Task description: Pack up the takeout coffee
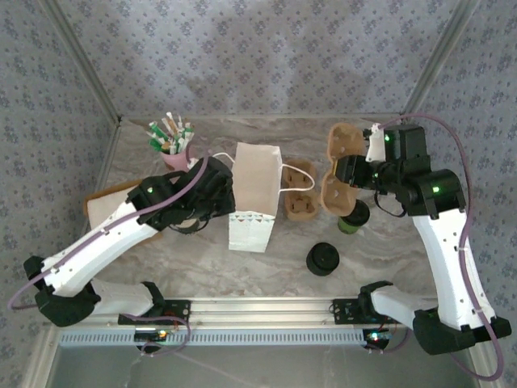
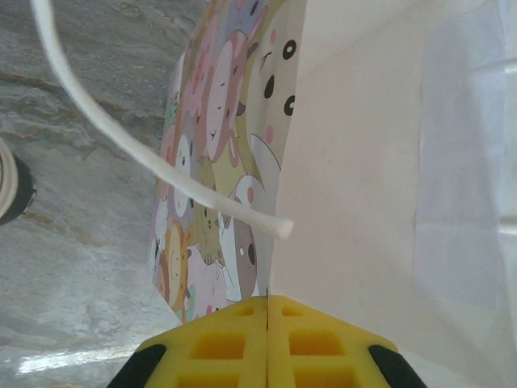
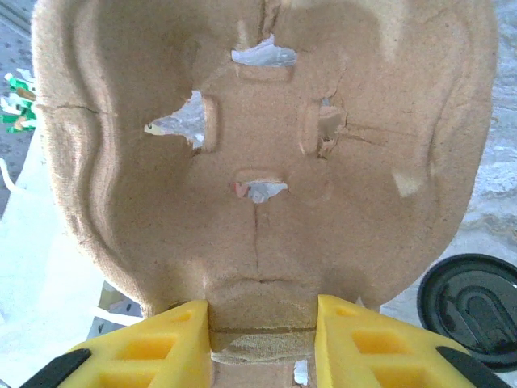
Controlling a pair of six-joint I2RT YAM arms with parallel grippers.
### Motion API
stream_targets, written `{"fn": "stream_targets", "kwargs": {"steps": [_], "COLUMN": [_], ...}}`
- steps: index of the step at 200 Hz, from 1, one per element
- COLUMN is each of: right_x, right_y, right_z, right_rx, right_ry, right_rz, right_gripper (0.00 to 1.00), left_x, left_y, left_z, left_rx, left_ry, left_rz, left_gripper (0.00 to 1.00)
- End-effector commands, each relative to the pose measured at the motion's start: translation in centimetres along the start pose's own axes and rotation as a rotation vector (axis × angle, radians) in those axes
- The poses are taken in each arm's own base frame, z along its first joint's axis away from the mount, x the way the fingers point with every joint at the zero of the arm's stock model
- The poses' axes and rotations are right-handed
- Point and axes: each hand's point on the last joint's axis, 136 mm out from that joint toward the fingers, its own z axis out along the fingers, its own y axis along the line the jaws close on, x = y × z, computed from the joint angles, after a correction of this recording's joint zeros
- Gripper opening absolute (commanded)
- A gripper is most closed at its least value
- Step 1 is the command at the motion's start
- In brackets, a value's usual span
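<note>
Seen from above, the small dark-green paper cup with its round black plastic lid [image 1: 353, 219] stands upright on the grey marbled table [image 1: 266, 271]. It is just on the near side of the right gripper [image 1: 356, 171], which holds a brown moulded-pulp cup carrier [image 1: 343, 141]. A second pulp carrier [image 1: 300, 191] lies between that one and the white paper carrier bag [image 1: 254, 202]. The left gripper [image 1: 220, 198] sits against the bag's left side.

Through the left wrist camera, the left gripper [image 2: 266, 343] has its yellow jaws pressed together with no gap. The bag's [image 2: 363, 162] edge runs down to their seam, but I cannot tell whether any paper is nipped. The bag's white cord handle [image 2: 121, 137] arcs across in front.

Through the right wrist camera, the right gripper [image 3: 262, 327] is clamped on a narrow tab at the carrier's [image 3: 266, 162] near end. A black lid [image 3: 472, 301] peeks out low on the right, and I take it to be the cup's top.

I'd say the cup is light and its thin wall would dent under a hard squeeze. The lid looks slick and could pop off. The safest hold would be a gentle one around the body below the lid's rim, keeping it upright, since I can't see whether it is filled.
</note>
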Motion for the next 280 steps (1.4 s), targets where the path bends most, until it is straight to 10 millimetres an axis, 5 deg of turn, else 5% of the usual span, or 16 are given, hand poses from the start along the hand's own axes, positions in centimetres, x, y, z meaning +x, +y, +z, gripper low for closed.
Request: {"fn": "stream_targets", "kwargs": {"steps": [1,56,126,186,280], "right_x": [-1.1,-2.5,-2.1,-1.4,1.2], "right_y": [2.1,7.7,14.6,16.7,17.5], "right_z": [-0.7,-0.4,2.7,7.2,11.3], "right_rx": [-0.093,-0.293,-0.418,-0.397,-0.375], "right_ry": [-0.012,0.021,0.109,0.188,0.278], "right_rz": [0.011,0.014,-0.055,-0.083,-0.091], "right_gripper": [0.36,0.35,0.35,0.35,0.34], "left_x": [-0.3,0.3,-1.7,-5.1,-8.9], "left_y": [-1.7,-2.1,1.4,4.2,5.1], "left_z": [-0.2,-0.1,-3.7,-4.1,-0.9], "left_rx": [0.1,0.149,0.095,0.133,0.169], "left_ry": [-0.031,-0.013,-0.08,-0.069,-0.033], "left_rz": [-0.052,-0.033,0.04,-0.012,-0.056], "left_gripper": [0.13,0.36,0.6,0.63,0.63]}}
